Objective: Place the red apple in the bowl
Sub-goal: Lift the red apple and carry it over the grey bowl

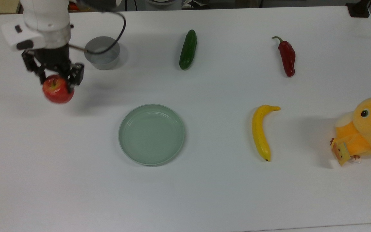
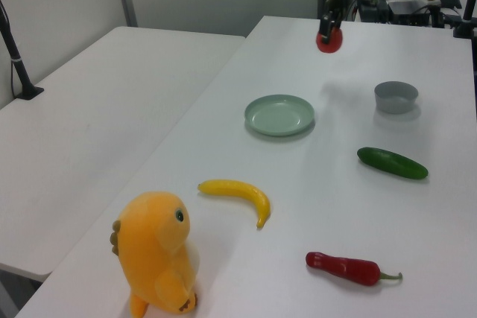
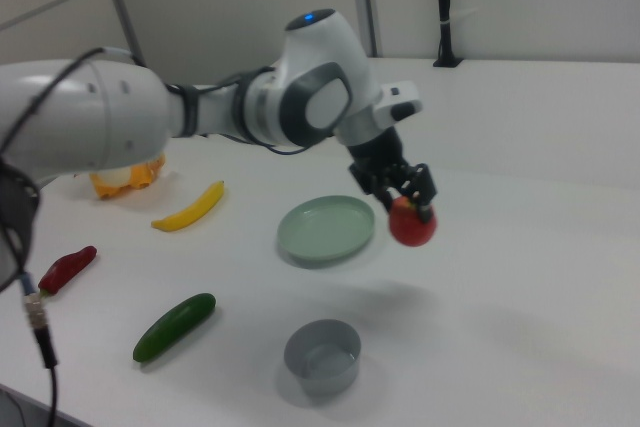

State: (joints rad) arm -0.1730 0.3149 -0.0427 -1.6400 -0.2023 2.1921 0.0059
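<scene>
While the white surface [image 1: 204, 193] carries everything else, the hand [image 1: 56, 74] grips the round, glossy red apple [image 1: 58, 90] from above, its two black fingers [image 1: 77, 74] clamped on either side, lifted clear of the surface. In the top view the apple hangs at about 8 o'clock from the small, deep grey bowl [image 1: 102, 53], near it but not over it. The shallow pale-green plate [image 1: 151, 134] lies at about 4 o'clock from the apple. A green cucumber [image 1: 188, 49] sits at 3 o'clock of the bowl.
</scene>
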